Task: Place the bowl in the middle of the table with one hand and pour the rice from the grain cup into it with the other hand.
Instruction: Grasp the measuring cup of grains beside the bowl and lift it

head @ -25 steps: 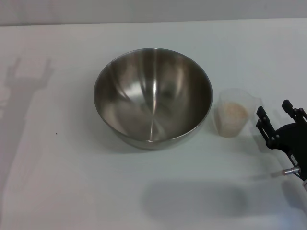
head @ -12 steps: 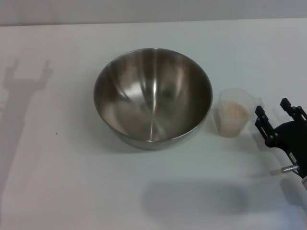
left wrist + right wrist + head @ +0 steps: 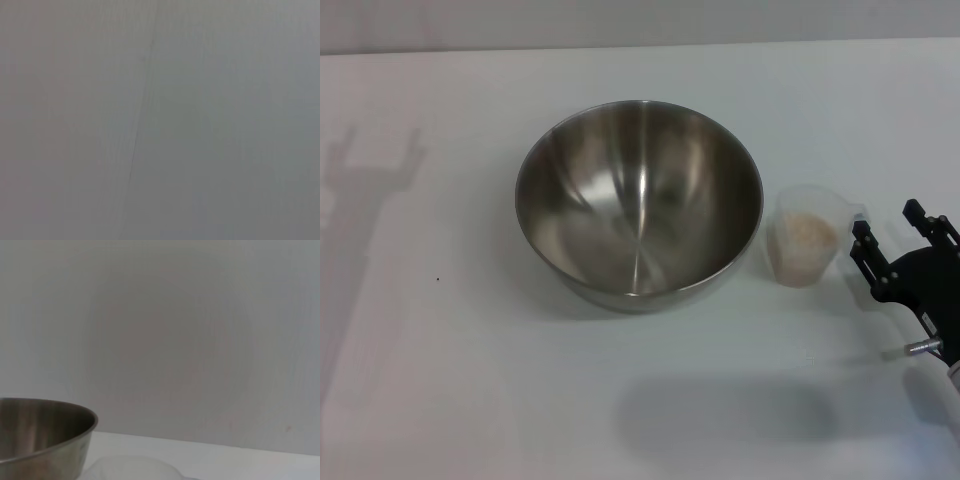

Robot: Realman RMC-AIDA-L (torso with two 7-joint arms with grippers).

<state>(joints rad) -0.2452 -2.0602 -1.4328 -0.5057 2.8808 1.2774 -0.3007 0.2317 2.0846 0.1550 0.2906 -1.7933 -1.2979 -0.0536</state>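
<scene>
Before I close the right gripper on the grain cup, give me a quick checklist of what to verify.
1. Bowl near the middle of the table: ok.
2. Grain cup upright, rice inside: ok.
3. Right gripper open: ok.
4. Gripper around the cup: not ok, it sits beside the cup on the side away from the bowl.
5. Cup apart from the bowl: ok, a small gap.
6. Left gripper position: above the table, out of view; cannot tell how high.

A plain grey surface (image 3: 210, 120) fills the whole frame, with no object, arm or fingers in sight. One thin, darker line (image 3: 141, 100) runs from the top edge, a little left of centre, slanting slightly leftward down to the bottom edge. The grey looks a touch lighter right of the line.
</scene>
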